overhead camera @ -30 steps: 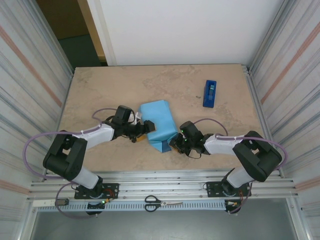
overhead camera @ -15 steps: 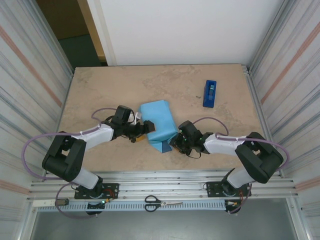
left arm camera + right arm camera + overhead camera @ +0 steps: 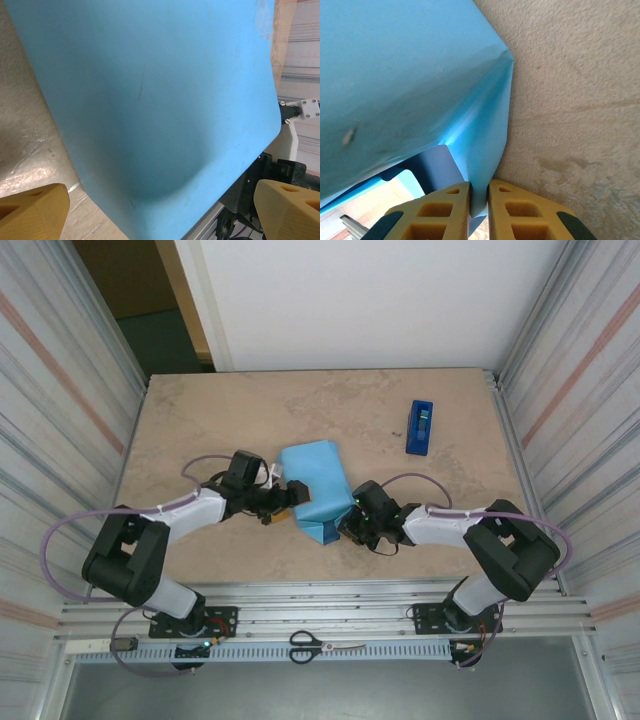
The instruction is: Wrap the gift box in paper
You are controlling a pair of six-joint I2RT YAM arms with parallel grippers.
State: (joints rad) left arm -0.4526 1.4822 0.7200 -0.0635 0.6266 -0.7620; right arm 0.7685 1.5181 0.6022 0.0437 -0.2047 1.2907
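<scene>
Roughly at the middle of the table (image 3: 220,420) the paper (image 3: 310,478) is seen, folded into a flat-topped bundle with its sky-blue face turned outward. The box is covered from sight, and only the raised shape of the bundle is shown. At the bundle's 5 o'clock corner a loose flap is turned out and lies on the table.

The left gripper (image 3: 288,497) is placed at the bundle's 9 o'clock side and is pointed toward 3 o'clock. Its jaws are spread wide. In the left wrist view one yellow finger is seen at the frame's 7 o'clock corner and the other at its 5 o'clock corner, with a broad, smooth face of the paper between and beyond them. Nothing is gripped, and whether either finger touches the paper cannot be told.

The right gripper (image 3: 345,527) is placed at the bundle's 5 o'clock corner and is pointed toward 10 o'clock. Its jaws are closed on the flap. In the right wrist view the two yellow fingers (image 3: 525,215) are brought almost together at 6 o'clock, and a thin edge of the paper is pinched between them. Just to 10 o'clock of the pinch a patch of the navy face is exposed, and a crease is seen running up toward 1 o'clock.

A blue dispenser (image 3: 420,427) is set at 2 o'clock from the bundle, well apart from it. Scissors (image 3: 325,645) are laid at 6 o'clock on the rail between the arm bases.
</scene>
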